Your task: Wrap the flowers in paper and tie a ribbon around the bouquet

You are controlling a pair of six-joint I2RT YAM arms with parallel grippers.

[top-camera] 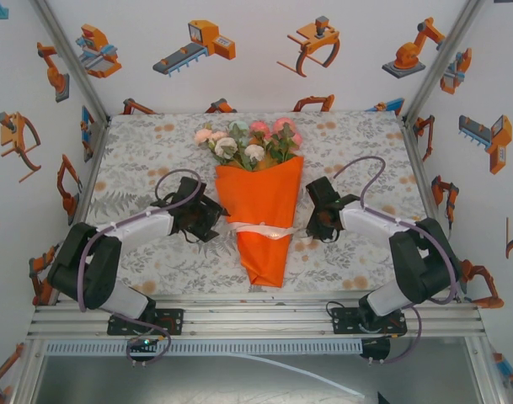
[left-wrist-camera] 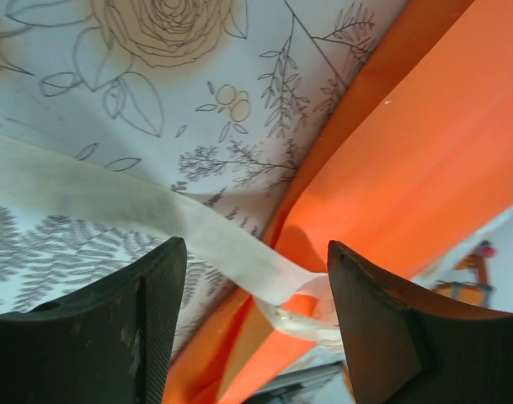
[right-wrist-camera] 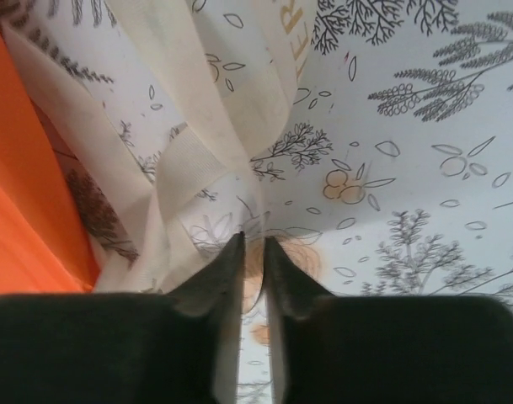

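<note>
While the bouquet [top-camera: 260, 206] lies on the table [top-camera: 146, 160] between the two arms, its narrow tip points to the near edge and the flowers [top-camera: 248, 141] fan out at the far, wide end. The ribbon [top-camera: 258, 229] crosses the lower part of the cone, with a short tail on the cloth at the right side. The left gripper [top-camera: 214, 219] sits just beside the cone's left edge, level with the ribbon. Its wrist view shows the fingers [left-wrist-camera: 146, 328] standing well apart, with the ribbon running across the gap from the cloth to the edge of the paper [left-wrist-camera: 408, 168]. The right gripper [top-camera: 311, 225] sits just beside the cone's right edge. Its wrist view shows the fingers [right-wrist-camera: 227, 278] drawn almost together, with a thin slit between the tips. Folds of ribbon gather just ahead of the tips and run down past the finger on the paper side. Whether any ribbon is pinched cannot be told.
</note>
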